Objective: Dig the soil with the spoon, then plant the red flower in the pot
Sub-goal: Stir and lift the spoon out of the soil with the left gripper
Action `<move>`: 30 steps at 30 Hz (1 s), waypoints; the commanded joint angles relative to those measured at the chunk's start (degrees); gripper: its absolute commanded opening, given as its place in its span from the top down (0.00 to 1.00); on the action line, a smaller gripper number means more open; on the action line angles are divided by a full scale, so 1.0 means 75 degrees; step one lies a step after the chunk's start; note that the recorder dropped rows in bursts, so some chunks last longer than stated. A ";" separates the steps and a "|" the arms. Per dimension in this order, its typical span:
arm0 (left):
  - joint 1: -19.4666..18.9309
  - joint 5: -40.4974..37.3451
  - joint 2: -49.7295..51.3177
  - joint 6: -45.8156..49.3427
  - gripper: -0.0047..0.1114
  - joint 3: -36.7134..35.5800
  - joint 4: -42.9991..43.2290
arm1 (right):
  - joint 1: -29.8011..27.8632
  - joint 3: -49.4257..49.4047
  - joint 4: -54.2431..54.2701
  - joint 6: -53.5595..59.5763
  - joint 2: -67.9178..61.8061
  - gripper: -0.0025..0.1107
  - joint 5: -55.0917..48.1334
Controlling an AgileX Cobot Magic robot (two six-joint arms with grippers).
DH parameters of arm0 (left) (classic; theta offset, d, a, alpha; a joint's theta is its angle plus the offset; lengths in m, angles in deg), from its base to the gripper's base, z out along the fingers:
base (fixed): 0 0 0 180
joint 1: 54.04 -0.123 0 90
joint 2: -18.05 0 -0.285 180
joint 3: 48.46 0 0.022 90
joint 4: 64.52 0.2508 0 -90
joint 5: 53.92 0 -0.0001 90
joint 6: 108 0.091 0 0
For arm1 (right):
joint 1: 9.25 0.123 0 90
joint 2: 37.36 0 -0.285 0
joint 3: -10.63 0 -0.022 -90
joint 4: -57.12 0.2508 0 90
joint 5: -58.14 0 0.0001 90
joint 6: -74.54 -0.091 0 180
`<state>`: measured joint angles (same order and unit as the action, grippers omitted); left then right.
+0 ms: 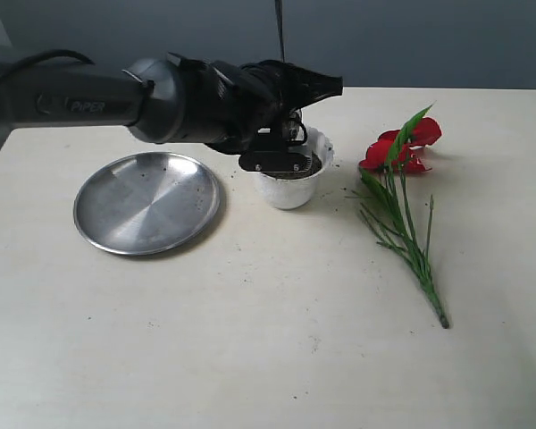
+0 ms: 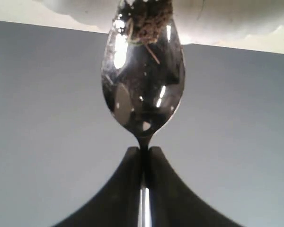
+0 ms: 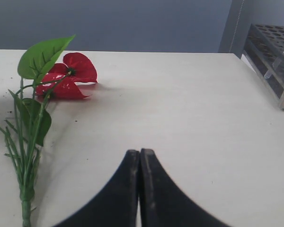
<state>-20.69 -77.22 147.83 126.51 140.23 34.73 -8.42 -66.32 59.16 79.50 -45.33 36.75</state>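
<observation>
Currently the left gripper (image 2: 143,150) clamps the spoon (image 2: 143,80) handle, its bowl carrying soil (image 2: 150,21) over the white pot (image 1: 290,183). Right of the pot lies the red flower (image 1: 402,192) on the surface (image 1: 268,340); a steel plate (image 1: 148,202) sits left. The right gripper (image 3: 140,156) is closed, empty.

Spoon (image 2: 143,80) carries soil (image 2: 149,21) over white pot (image 1: 290,185) — red flower (image 1: 400,192) lies flat beside.

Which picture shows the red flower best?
The exterior view: the whole red flower lies flat on the table, petals to stem end, right of the pot. The right wrist view shows the petals and leaves closer up, but the stem runs out of the frame. The left wrist view shows none of it, only the spoon.
</observation>
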 commanded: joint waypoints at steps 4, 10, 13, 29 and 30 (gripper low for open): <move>-0.0035 0.0123 0.0395 -0.0053 0.96 0.0035 0.0071 | -0.0020 -0.0035 0.0001 0.0008 0.0024 0.98 0.0093; -0.0035 0.0221 0.0484 -0.0020 0.96 -0.0037 -0.0270 | -0.0020 -0.0035 -0.0016 0.0008 0.0024 0.98 0.0093; -0.0020 0.0276 0.0484 -0.0020 0.96 -0.0400 -0.0270 | -0.0020 -0.0035 -0.0016 0.0008 0.0024 0.98 0.0093; -0.0008 0.0341 -0.0080 -0.0020 0.96 -0.0644 -0.0041 | -0.0020 -0.0035 0.0002 0.0008 0.0024 0.98 0.0093; -0.0008 0.0341 -0.0111 -0.0020 0.96 -0.0644 -0.0041 | -0.0020 -0.0035 0.0002 0.0008 0.0024 0.98 0.0093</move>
<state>-20.82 -74.91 148.63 126.23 135.76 34.33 -8.42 -66.32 59.16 79.50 -45.33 36.75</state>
